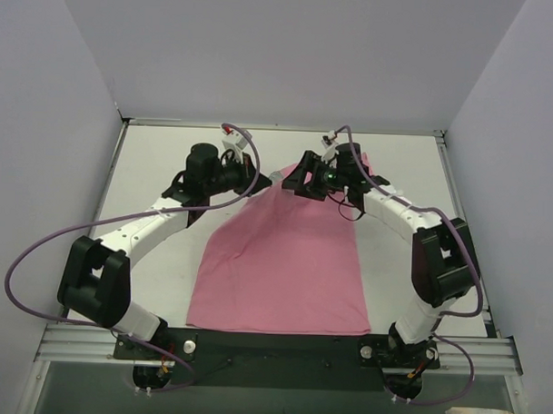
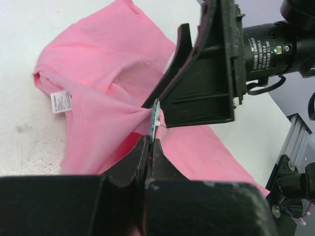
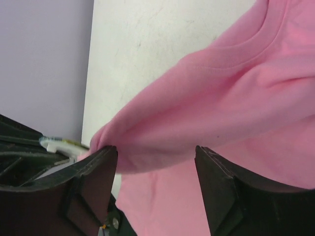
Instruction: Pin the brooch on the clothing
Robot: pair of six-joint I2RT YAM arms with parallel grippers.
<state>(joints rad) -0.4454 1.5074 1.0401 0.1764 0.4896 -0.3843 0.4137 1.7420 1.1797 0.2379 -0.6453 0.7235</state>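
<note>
Pink T-shirt (image 1: 283, 271) lies mostly flat on the white counter (image 1: 160, 157), hem toward the arm bases, neckline end away from them. Both arms meet over the shirt's neckline end, left arm (image 1: 149, 225) coming in from the shirt's left, right arm (image 1: 395, 207) from its right. Left jaws are pressed together, pinching the brooch (image 2: 155, 118). It shows edge-on, a thin greenish-pale disc sticking up from the tips. A fold of the shirt is pulled up to a peak right against the brooch, touching it. Can't tell whether cloth is also caught in the pinch. Right jaws are spread, gripping nothing, tips just beside the brooch, on the raised fold. The bunched pink cloth sits in the gap between them and touches one tip. White label (image 2: 60, 102) shows inside the neckline, well apart from the brooch, on the part of the shirt lying on the counter.
</note>
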